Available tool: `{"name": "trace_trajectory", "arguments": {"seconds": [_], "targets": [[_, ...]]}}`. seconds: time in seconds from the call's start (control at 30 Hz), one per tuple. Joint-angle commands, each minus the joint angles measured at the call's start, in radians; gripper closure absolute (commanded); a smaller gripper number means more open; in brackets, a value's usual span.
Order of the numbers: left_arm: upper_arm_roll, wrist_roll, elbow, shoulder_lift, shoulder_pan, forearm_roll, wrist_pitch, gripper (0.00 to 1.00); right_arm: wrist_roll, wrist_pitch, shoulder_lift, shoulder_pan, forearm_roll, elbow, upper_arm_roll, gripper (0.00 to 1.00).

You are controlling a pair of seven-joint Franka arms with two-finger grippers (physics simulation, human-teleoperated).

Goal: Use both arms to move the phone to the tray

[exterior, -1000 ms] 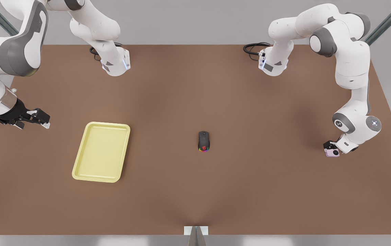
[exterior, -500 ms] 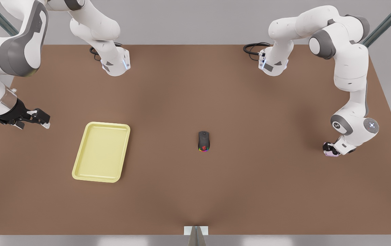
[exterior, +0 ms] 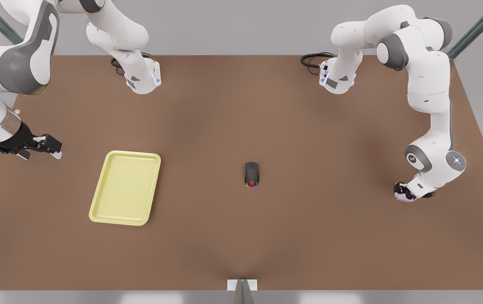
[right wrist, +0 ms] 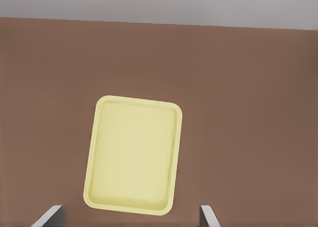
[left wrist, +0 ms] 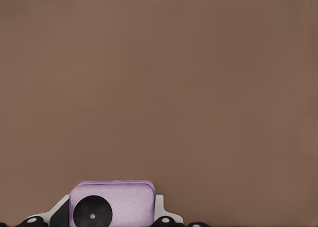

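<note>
tray (exterior: 125,188) left of mouse (exterior: 251,174), front view

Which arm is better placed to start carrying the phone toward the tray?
The left. Its gripper is shut on the phone at the front view's right. The right gripper waits open beside the tray, holding nothing, with the mouse on the table between.

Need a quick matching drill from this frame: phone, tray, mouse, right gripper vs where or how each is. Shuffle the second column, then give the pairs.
Things:
1. phone
2. tray
3. mouse
4. right gripper

States:
A. mid-table, lights glowing
B. open, beside the tray at the front view's left
C. clamped in the left gripper
D. lies bare on the table

Pairs: 1-C, 2-D, 3-A, 4-B
</note>
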Motion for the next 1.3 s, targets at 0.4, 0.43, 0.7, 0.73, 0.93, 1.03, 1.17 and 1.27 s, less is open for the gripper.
{"name": "trace_trajectory", "arguments": {"seconds": [0.4, 0.43, 0.7, 0.73, 0.93, 1.03, 1.17, 1.27], "targets": [[0.143, -1.455, 0.327, 0.03, -0.803, 0.091, -0.507, 0.24, 0.001, -0.001, -0.002, 0.0, -0.002, 0.004, 0.0, 0.0], [0.094, -1.567, 0.376, 0.038, -0.813, 0.088, -0.536, 0.24, 0.003, -0.003, -0.005, 0.0, -0.004, 0.033, 0.0, 0.0], [-0.09, -2.182, 0.857, 0.32, -0.893, 0.091, -0.442, 0.24, 0.004, -0.095, -0.078, -0.009, -0.012, 0.043, -0.008, 0.0], [-0.096, -2.196, 0.867, 0.348, -0.91, 0.093, -0.389, 0.24, 0.006, -0.139, -0.085, -0.008, -0.01, 0.046, -0.008, 0.0], [-0.095, -2.194, 1.014, 0.547, -0.979, 0.18, -0.156, 0.23, 0.024, -0.159, -0.071, 0.0, -0.061, 0.06, 0.003, 0.0], [-0.108, -2.096, 1.015, 0.573, -0.982, 0.239, -0.108, 0.22, 0.024, -0.152, -0.066, -0.001, -0.061, 0.057, 0.012, 0.0], [-0.132, -1.921, 1.014, 0.569, -0.998, 0.248, -0.137, 0.13, 0.024, -0.153, -0.037, -0.003, -0.058, 0.06, 0.008, 0.0], [-0.133, -1.886, 1.014, 0.569, -1.01, 0.283, -0.136, 0.0, 0.021, -0.159, -0.034, 0.015, -0.059, 0.048, 0.018, 0.0]]}}
